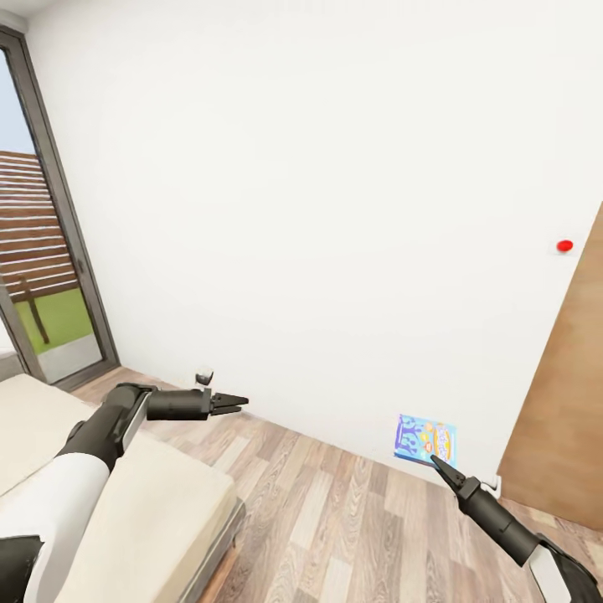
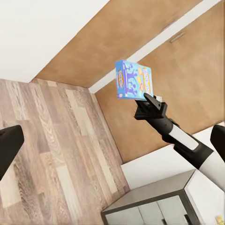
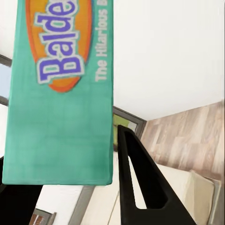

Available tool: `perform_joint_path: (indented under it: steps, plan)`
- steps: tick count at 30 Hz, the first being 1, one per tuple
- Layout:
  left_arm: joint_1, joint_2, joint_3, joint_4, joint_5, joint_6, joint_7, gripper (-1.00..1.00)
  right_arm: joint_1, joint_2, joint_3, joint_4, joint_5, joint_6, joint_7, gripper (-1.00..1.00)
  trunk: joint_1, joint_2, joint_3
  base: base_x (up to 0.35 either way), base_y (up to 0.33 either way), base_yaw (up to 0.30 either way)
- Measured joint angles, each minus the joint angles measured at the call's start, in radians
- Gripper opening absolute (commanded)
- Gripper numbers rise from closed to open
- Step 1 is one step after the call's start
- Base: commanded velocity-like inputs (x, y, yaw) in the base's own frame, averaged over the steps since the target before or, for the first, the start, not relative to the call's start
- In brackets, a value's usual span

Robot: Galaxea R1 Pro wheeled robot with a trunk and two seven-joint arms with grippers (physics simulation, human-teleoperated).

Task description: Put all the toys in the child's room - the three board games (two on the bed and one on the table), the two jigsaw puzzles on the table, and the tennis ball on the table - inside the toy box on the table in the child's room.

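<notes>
The right gripper (image 1: 435, 458) clamps the small blue board game (image 1: 425, 439), held up over the wood floor (image 1: 335, 511); the gripper partly covers its lower edge. The left gripper (image 1: 239, 403) hangs past the bed (image 1: 159, 494) corner with its fingers spread open on nothing. Beyond them, the window (image 1: 42, 276) is cut off at the frame edge.

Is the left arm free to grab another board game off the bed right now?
Probably yes. The left gripper holds nothing and hovers by the bed, though no game shows there. The right gripper already holds the blue board game.
</notes>
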Motion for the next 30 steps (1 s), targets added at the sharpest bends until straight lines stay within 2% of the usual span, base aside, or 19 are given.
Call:
perform_joint_path:
  steps: [30]
  plan:
    - [0.000,-0.001,-0.001,0.002,-0.002,0.001,0.005,1.00,0.000,-0.004,0.000,0.001,-0.001,0.010,-0.006,-1.00,0.000,0.000,0.012,0.000,0.000,-0.280]
